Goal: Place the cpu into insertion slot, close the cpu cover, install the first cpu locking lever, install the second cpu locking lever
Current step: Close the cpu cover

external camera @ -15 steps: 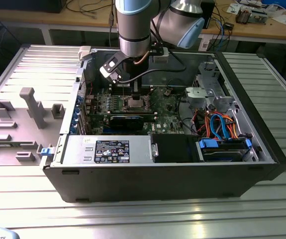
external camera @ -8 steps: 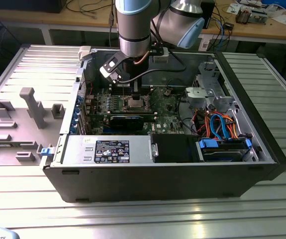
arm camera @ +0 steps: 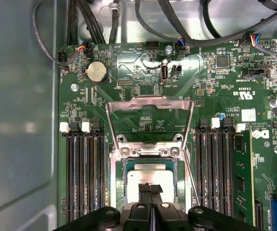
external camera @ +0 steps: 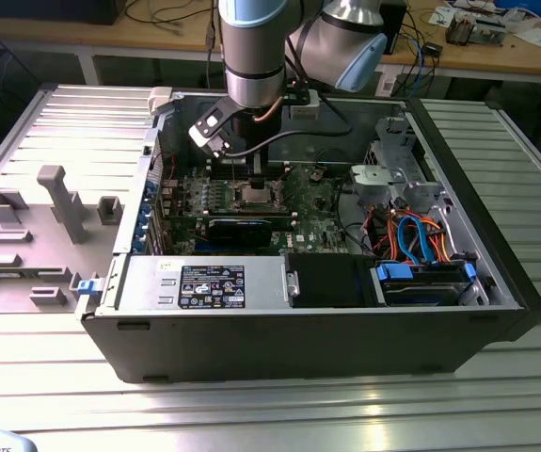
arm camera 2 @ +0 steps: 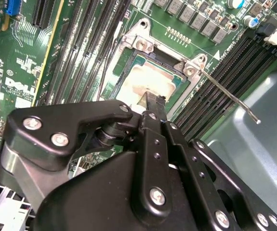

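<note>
The cpu [arm camera: 150, 177], a square chip with a dull silver top, lies inside the insertion slot [arm camera: 120, 179] on the green board; it also shows in the second wrist view [arm camera 2: 148, 84]. The cpu cover [arm camera: 150, 102] is swung open, its silver frame leaning back from the slot's hinge. A thin locking lever [arm camera 2: 227, 96] sticks out free beside the slot. My gripper [arm camera: 151, 188] hangs directly over the chip, its two black fingers pressed together with nothing between them. In the exterior view the gripper [external camera: 254, 175] reaches down into the computer case above the slot [external camera: 251, 196].
Long black memory slots [arm camera: 83, 178] flank the socket on both sides. A coin battery [arm camera: 97, 71] and black cables [arm camera: 177, 29] lie beyond the cover. The case walls [external camera: 458, 179], a drive cage [external camera: 397, 169] and orange and blue cables [external camera: 411, 235] crowd the exterior view's right.
</note>
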